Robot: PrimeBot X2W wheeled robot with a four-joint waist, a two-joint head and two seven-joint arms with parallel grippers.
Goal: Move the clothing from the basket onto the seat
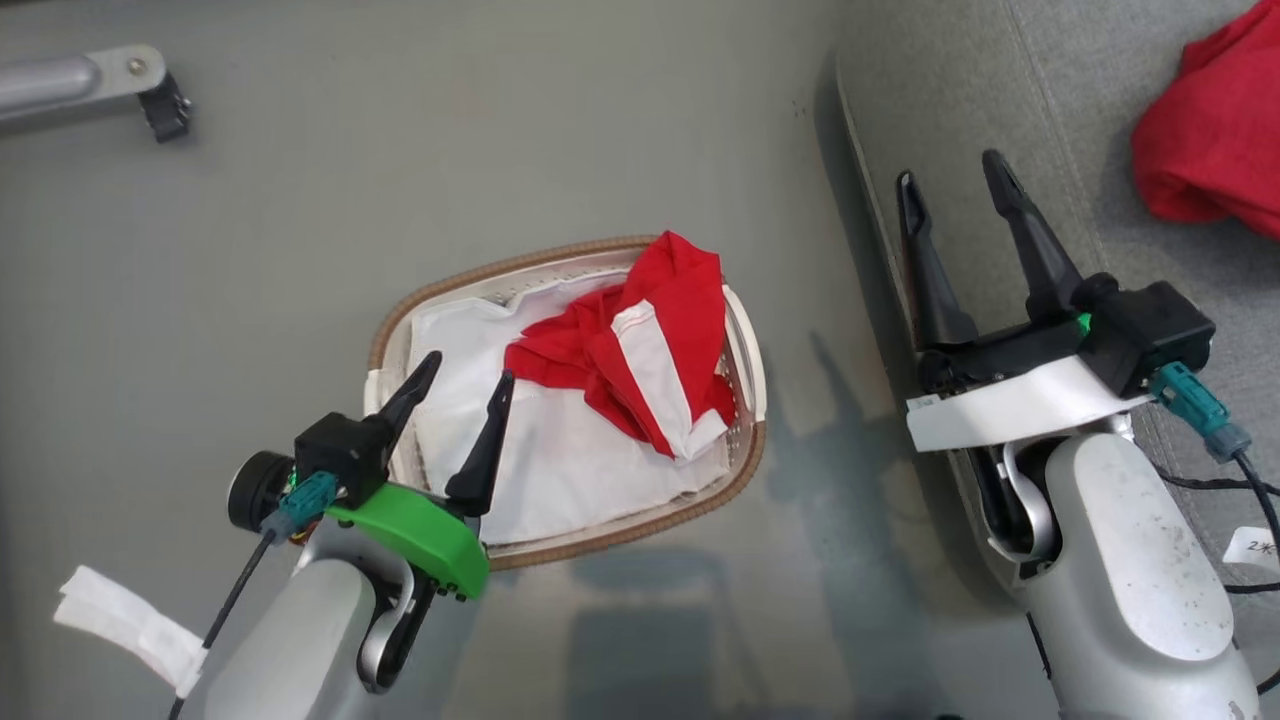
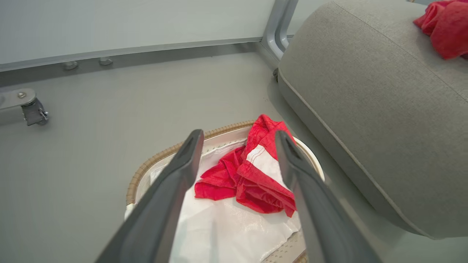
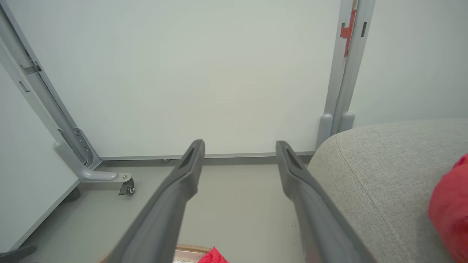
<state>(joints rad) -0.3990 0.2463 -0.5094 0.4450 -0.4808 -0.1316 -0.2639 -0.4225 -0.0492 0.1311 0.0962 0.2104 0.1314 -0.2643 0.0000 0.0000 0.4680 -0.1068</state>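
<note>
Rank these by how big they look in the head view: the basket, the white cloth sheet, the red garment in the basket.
1. basket
2. white cloth sheet, though partly covered
3. red garment in the basket

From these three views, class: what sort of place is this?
Probably a test room staged as a home: large grey woven-fabric sofa cushion, plain pale wall panels on castored grey metal frames, smooth grey floor.
</note>
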